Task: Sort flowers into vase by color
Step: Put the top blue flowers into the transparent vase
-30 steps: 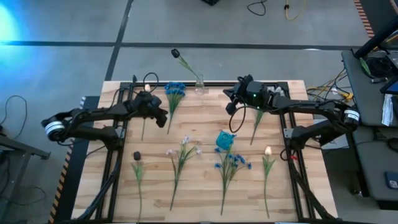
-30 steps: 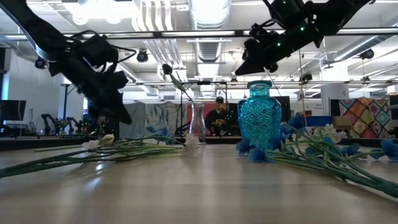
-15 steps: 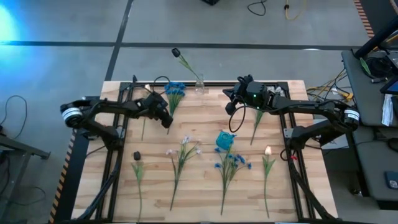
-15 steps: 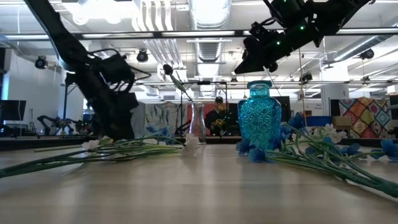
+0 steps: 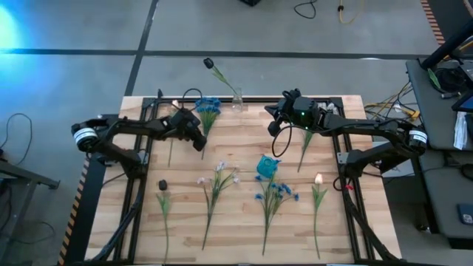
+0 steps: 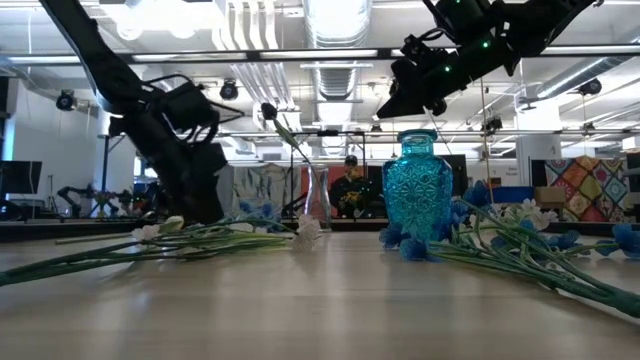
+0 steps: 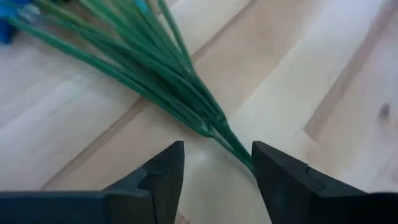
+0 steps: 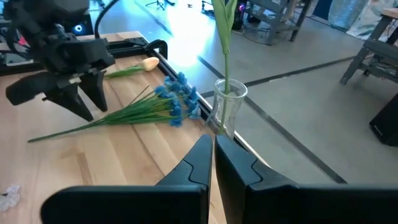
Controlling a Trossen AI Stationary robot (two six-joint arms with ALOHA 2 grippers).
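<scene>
L hand [image 7: 214, 165] spread, low over the stem end of the blue bunch [image 5: 208, 111] lying at the table's [image 5: 236, 229] far edge, near the clear vase [image 5: 237, 101]. Stems [image 7: 186, 99] look thin, light, springy w/ slick plastic skin, so grab where they join into one, not the loose heads. R hand [image 8: 212, 163] pressed together, empty, hovering mid-table. Bunch's heads mostly cut off in wrist view; can't tell if fingertips touch wood.
</scene>
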